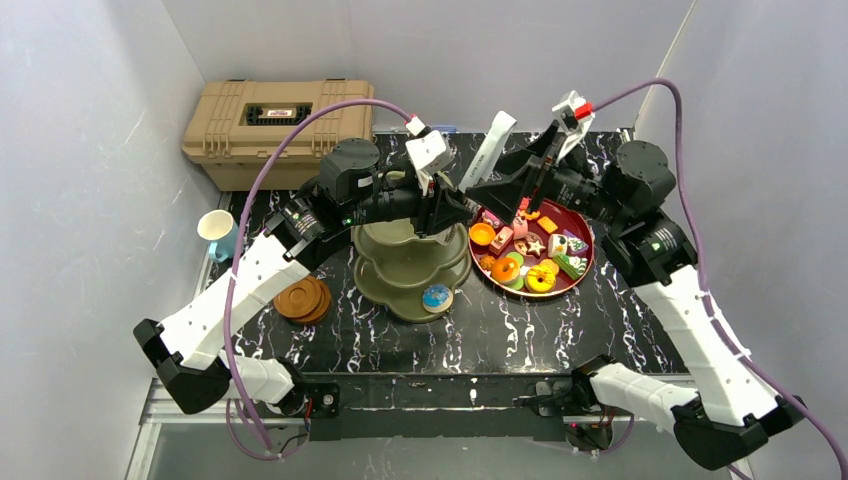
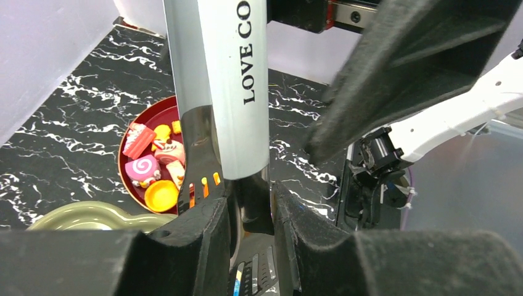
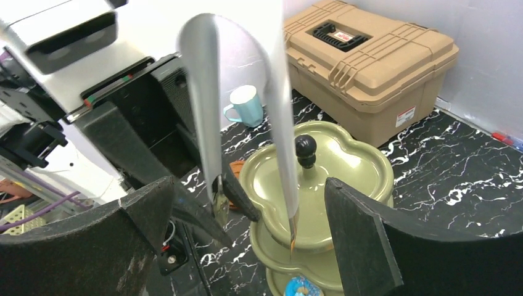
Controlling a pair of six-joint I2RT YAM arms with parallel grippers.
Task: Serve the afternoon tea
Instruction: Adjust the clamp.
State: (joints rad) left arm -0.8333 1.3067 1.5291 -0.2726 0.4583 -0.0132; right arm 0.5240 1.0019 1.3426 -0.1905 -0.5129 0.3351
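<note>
Pastries (image 1: 530, 255) are lying heaped on the dark-red plate (image 1: 589, 262), just right of the green stand (image 1: 395, 275). One blue donut (image 1: 437, 297) is sitting on its bottom tier. They're looking small, light, probably slick. You'd be nipping each across its middle, gently. Your left hand (image 2: 250, 206) is pinching silver tongs (image 2: 222, 92) low down. Your right hand (image 3: 247, 197) is hanging spread wide around their arms, not touching them, above the marbled table (image 1: 500, 330).

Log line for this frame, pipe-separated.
left tool: shut on tongs | right tool: open around tongs | stand: one pastry, bottom tier | other pastries: on red plate
</note>
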